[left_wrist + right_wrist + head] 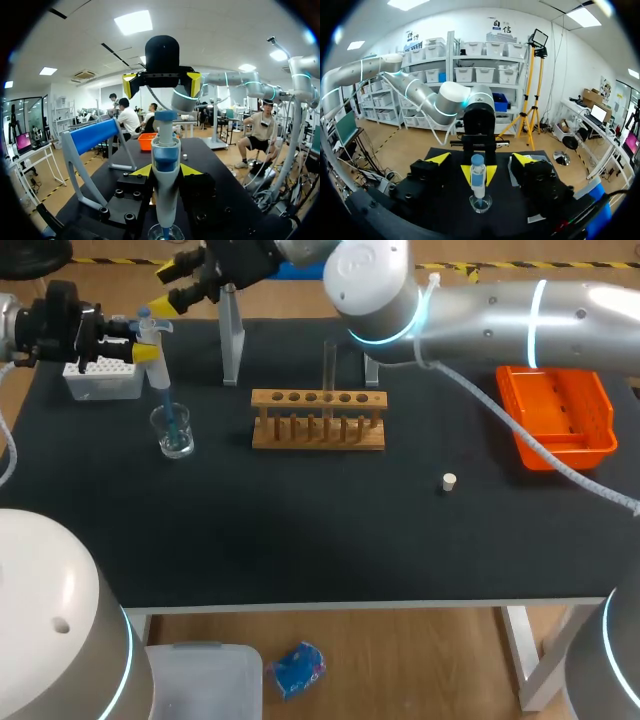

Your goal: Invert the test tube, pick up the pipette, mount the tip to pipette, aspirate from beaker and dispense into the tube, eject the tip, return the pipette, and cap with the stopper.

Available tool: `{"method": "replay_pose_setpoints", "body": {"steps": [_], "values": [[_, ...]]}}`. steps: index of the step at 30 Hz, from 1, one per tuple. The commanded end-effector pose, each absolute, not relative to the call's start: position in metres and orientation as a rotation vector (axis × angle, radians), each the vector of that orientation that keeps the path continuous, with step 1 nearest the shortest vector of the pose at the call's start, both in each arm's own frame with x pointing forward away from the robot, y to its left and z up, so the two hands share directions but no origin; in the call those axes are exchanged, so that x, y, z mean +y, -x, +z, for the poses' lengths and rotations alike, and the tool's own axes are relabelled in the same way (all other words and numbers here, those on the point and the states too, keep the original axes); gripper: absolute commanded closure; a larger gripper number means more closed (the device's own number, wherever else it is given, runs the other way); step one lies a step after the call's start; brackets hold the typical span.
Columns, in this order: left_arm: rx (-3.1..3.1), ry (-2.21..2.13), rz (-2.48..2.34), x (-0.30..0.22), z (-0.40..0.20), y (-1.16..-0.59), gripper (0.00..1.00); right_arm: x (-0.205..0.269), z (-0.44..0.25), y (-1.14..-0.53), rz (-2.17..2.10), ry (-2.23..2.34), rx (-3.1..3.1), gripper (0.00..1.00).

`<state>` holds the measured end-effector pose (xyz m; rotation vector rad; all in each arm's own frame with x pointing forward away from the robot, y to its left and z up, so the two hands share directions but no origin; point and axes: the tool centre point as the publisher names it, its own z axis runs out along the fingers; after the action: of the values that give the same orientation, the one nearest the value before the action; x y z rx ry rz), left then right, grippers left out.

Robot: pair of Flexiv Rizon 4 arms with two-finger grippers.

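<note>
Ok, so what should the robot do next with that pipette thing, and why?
The left pincer holds the pipette upright, its tip down in the beaker. The right pincer sits open just behind the pipette's blue top. So my guess is that the right pincer should draw back from that top, to leave the pipette to the left one.

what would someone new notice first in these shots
The left gripper holds a blue and white pipette upright, its tip down in the glass beaker at the left of the table. The right gripper, open, hangs at the far left, facing the pipette. One test tube stands in the wooden rack mid-table.
</note>
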<state>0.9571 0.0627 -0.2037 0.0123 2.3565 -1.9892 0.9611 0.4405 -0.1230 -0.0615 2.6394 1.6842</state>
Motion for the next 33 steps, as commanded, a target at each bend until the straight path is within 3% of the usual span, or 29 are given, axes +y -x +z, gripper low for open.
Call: {"method": "replay_pose_setpoints", "body": {"steps": [1, 17, 33], "values": [[2.36, -0.015, -1.99, 0.064, -0.203, -0.958, 1.0, 0.395, -0.121, -0.954, 1.697, 0.052, 2.611, 0.0], [2.36, -0.015, -1.99, 0.064, -0.203, -0.958, 1.0, 0.215, -0.105, -0.957, 1.757, 0.131, 2.44, 0.0], [2.36, -0.015, -1.99, 0.064, -0.203, -0.958, 1.0, 0.127, -0.169, -0.95, 1.933, -0.011, 2.291, 0.0]]}}
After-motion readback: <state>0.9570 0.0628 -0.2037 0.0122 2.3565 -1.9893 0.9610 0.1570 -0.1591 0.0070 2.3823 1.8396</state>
